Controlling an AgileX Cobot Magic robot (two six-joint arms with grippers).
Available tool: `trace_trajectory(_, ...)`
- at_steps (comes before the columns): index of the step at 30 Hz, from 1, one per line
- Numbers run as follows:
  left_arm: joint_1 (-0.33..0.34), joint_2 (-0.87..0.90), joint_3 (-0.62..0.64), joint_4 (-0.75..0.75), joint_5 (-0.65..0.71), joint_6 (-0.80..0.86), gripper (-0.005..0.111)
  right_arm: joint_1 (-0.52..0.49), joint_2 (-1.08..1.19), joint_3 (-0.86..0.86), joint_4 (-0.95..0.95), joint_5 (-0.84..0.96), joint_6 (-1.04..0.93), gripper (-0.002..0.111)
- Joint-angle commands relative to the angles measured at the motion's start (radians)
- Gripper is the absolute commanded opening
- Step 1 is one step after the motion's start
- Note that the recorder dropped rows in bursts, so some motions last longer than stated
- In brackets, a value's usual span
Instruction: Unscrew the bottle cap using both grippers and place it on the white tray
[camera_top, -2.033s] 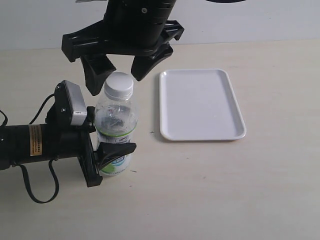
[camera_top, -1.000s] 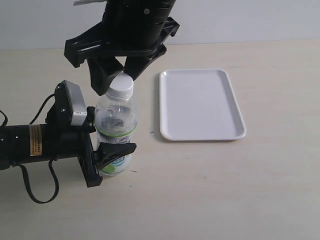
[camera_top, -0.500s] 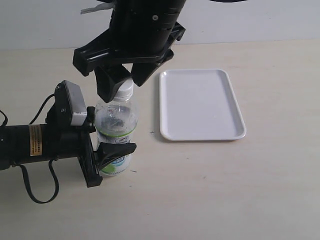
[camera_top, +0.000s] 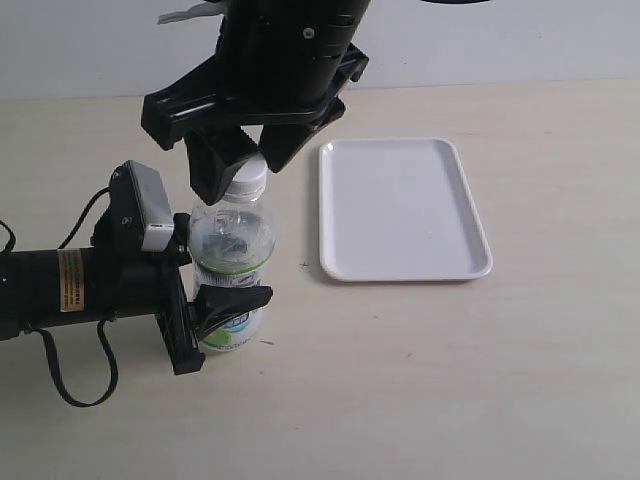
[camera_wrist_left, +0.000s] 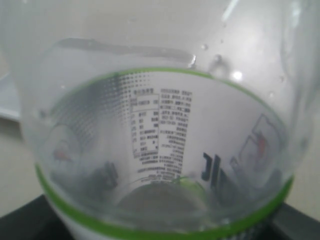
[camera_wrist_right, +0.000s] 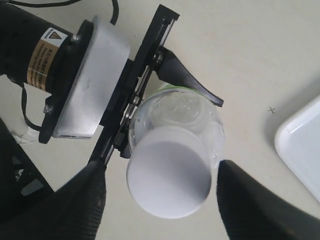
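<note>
The clear bottle (camera_top: 232, 245) with its white-and-green label stands upright on the table, and its label fills the left wrist view (camera_wrist_left: 160, 150). My left gripper (camera_top: 222, 308) is shut on the bottle's lower body from the left. The white bottle cap (camera_top: 250, 180) sits on the neck, partly hidden in the exterior view and seen from above in the right wrist view (camera_wrist_right: 169, 171). My right gripper (camera_wrist_right: 160, 170) hangs over it, open, one black finger (camera_wrist_right: 75, 200) on each side of the cap with a gap to it. The white tray (camera_top: 400, 210) lies to the right of the bottle with nothing on it.
The left arm's silver block (camera_top: 150, 208) and black cable (camera_top: 60, 375) are above the tan table left of the bottle. The tray's corner (camera_wrist_right: 305, 140) shows at the edge of the right wrist view. A small dark mark (camera_top: 303, 265) sits between bottle and tray.
My right gripper has closed a little above the bottle, and its open fingers still straddle the cap. The left gripper and bottle have stayed still.
</note>
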Motion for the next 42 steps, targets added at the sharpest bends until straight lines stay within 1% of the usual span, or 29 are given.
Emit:
trace_trajectory(1, -0.005, -0.009, -0.001, 0.000, -0.010, -0.001, 0.000, -0.001, -0.006, -0.003, -0.008, -0.007, -0.007, 0.054)
trace_trajectory(10, -0.005, -0.009, -0.001, 0.000, -0.010, -0.001, 0.000, -0.001, -0.006, -0.003, -0.015, -0.007, -0.007, 0.019)
trace_trajectory(13, -0.005, -0.009, -0.001, 0.000, -0.010, -0.001, 0.000, -0.001, -0.006, -0.003, -0.017, -0.007, -0.029, 0.011)
trace_trajectory(17, -0.005, -0.009, -0.001, 0.000, -0.010, -0.001, 0.000, -0.001, -0.006, -0.003, -0.017, -0.007, -0.133, 0.001)
trace_trajectory(25, -0.005, -0.009, -0.001, -0.001, -0.010, -0.003, 0.000, -0.001, -0.006, -0.003, -0.017, -0.007, -0.431, 0.000)
trace_trajectory(33, -0.005, -0.009, -0.001, -0.001, -0.010, -0.003, 0.000, -0.001, -0.006, -0.003, -0.017, -0.007, -0.621, 0.000)
trace_trajectory(36, -0.005, -0.009, -0.001, -0.001, -0.010, -0.003, 0.000, -0.001, -0.006, -0.003, -0.017, -0.007, -0.783, 0.000)
trace_trajectory(42, -0.005, -0.009, -0.001, -0.001, -0.010, -0.003, 0.000, -0.001, -0.006, -0.003, -0.017, -0.007, -0.960, 0.000)
